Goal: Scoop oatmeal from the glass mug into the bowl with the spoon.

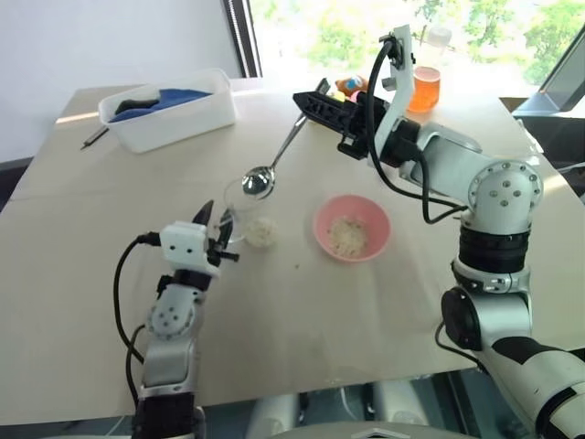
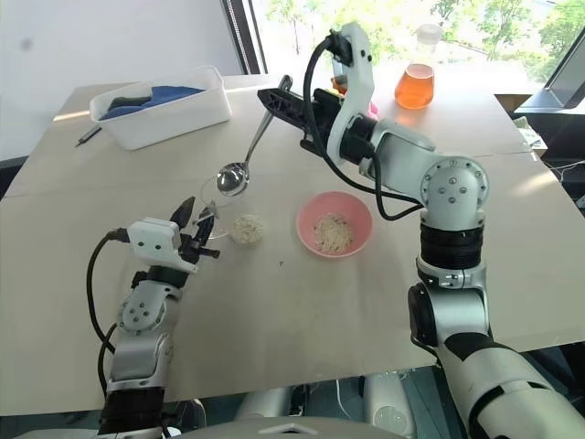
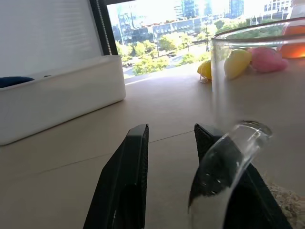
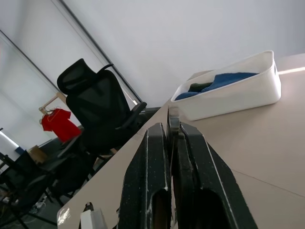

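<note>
Holding the spoon [image 1: 274, 157] by the handle tip, the right hand [image 1: 309, 102] is clenched on it and raised well above the surface [image 1: 302, 329]. The spoon's long axis slopes down and toward the robot's left, so its oval end hangs in the air above the mug [image 1: 239, 218] and to the mug's far side, not over the bowl [image 1: 352, 228]. The bowl lies to the right of the spoon end and nearer the robot, so the coming move turns on that offset: judged from here, the spoon end must either drop into the mug for a load or travel rightward to the bowl. Whether the spoon end carries oatmeal cannot be read; it appears bright and bare. The mug stands on the surface just beside the left hand [image 1: 216, 230], whose fingers are parted with the mug's glass handle close against one finger [image 3: 217, 181]; it seems to be released rather than gripped, though contact is hard to judge. The left hand is the nearer one to the mug; the right is nearer the bowl. A heap of oatmeal [image 1: 261, 231] sits low at the mug's bowl-side edge, and a pale layer of flakes already lies in the bowl.
</note>
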You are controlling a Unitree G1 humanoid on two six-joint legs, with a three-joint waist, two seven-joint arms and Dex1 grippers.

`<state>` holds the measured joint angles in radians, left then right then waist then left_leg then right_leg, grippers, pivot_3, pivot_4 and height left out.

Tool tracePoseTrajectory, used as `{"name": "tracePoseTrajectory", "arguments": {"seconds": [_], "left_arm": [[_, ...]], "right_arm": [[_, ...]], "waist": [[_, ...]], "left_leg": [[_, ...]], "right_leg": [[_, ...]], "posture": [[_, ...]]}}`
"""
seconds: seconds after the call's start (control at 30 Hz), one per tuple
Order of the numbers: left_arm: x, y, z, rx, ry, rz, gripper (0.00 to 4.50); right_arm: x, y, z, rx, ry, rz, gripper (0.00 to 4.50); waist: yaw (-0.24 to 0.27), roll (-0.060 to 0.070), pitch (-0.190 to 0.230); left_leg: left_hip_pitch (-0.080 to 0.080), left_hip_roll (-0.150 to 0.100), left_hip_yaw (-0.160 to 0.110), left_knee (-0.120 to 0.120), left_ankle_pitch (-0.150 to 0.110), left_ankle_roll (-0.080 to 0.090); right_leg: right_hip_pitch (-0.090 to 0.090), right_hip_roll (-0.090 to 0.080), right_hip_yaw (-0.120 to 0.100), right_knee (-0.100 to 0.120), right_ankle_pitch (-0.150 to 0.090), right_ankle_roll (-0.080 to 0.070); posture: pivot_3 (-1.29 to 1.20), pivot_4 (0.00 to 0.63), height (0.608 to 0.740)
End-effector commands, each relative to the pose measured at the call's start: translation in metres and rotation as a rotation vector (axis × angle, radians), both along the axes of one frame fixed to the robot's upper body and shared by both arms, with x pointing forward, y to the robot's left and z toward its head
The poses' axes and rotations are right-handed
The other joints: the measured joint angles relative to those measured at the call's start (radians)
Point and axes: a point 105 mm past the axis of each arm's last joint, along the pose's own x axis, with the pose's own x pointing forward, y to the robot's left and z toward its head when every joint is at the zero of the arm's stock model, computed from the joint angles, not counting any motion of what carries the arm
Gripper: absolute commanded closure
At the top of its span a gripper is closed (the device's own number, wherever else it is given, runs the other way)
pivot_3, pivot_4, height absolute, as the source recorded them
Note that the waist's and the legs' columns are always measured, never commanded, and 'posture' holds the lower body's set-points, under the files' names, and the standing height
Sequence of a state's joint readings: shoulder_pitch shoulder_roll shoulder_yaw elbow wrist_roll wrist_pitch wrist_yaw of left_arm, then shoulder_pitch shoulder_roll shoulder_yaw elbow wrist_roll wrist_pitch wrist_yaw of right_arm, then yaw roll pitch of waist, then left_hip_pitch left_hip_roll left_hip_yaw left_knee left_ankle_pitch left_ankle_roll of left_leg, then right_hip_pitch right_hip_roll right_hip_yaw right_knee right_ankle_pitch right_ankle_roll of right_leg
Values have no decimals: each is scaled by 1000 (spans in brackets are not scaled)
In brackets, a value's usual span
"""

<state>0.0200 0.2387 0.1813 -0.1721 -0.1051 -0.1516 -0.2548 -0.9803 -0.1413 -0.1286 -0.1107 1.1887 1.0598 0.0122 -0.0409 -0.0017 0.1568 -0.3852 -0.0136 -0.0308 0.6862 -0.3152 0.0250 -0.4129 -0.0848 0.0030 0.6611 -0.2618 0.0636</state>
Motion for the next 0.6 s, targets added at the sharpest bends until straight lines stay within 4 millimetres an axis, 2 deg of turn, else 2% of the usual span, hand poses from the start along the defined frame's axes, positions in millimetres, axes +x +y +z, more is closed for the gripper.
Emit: {"name": "tracePoseTrajectory", "arguments": {"seconds": [0.03, 0.6], "left_arm": [[-7, -9, 9, -12, -34, -16, 2888], [-19, -26, 1, -71, -14, 27, 2888]], "right_arm": [[-8, -3, 15, 40, -56, 15, 4500], [-8, -3, 14, 32, -56, 11, 4500]], "waist": [[0, 0, 0], [2, 0, 0]], "left_leg": [[0, 0, 0, 0, 0, 0], [0, 0, 0, 0, 0, 0]], "right_leg": [[0, 0, 0, 0, 0, 0], [0, 0, 0, 0, 0, 0]], "posture": [[0, 150, 740], [0, 150, 740]]}}
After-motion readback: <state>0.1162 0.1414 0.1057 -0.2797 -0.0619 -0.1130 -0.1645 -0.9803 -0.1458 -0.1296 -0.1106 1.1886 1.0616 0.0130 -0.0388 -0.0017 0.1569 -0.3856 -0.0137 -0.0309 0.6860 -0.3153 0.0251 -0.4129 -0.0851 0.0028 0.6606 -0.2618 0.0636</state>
